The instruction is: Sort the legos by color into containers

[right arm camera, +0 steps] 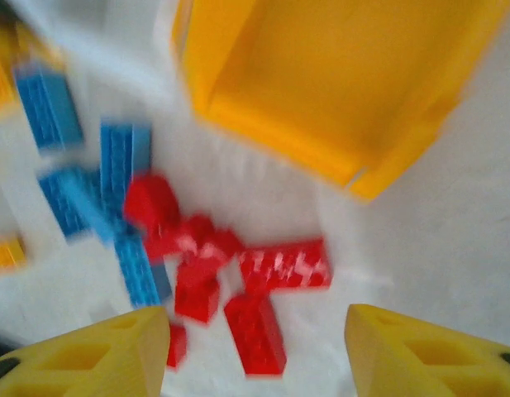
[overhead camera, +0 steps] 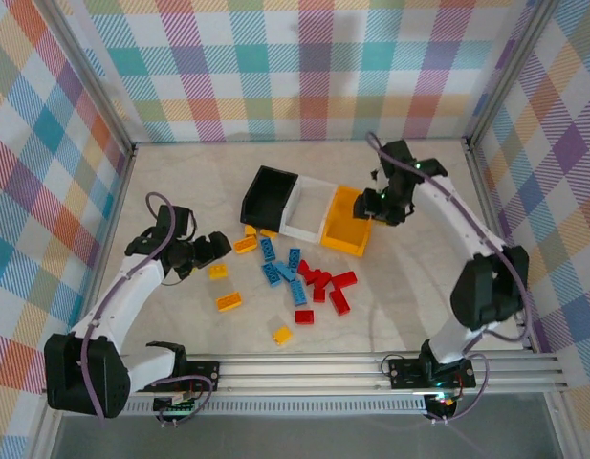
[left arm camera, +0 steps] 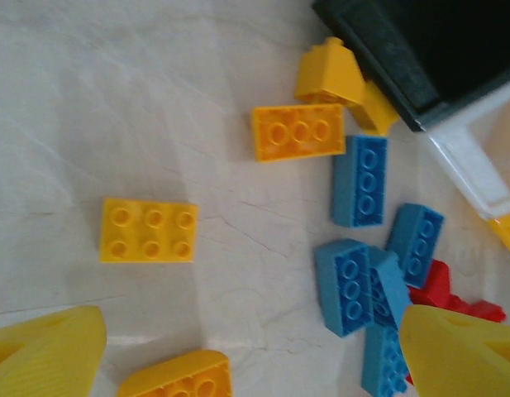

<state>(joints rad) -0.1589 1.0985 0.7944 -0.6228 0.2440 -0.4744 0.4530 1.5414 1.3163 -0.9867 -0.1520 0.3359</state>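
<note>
The legos lie loose in the middle of the table: yellow ones [overhead camera: 229, 301], blue ones [overhead camera: 273, 274] and red ones [overhead camera: 339, 301]. Three containers stand in a row behind them: black [overhead camera: 255, 198], white [overhead camera: 299, 229] and yellow-orange [overhead camera: 338, 240]. My left gripper [overhead camera: 210, 251] hovers open just left of the pile. Its view shows a yellow brick [left arm camera: 149, 230] ahead, blue bricks [left arm camera: 345, 285] to the right, and another yellow brick between the fingers [left arm camera: 44, 351]. My right gripper [overhead camera: 376, 203] is by the yellow-orange container's far right side, open. Its blurred view shows that container [right arm camera: 337, 74] and red bricks [right arm camera: 283, 265].
Plaid walls and a metal frame [overhead camera: 113, 153] close in the table on three sides. A rail [overhead camera: 371, 368] runs along the near edge. Bare table lies right of the red bricks and left of the left arm. The black container [left arm camera: 428, 50] stands upright.
</note>
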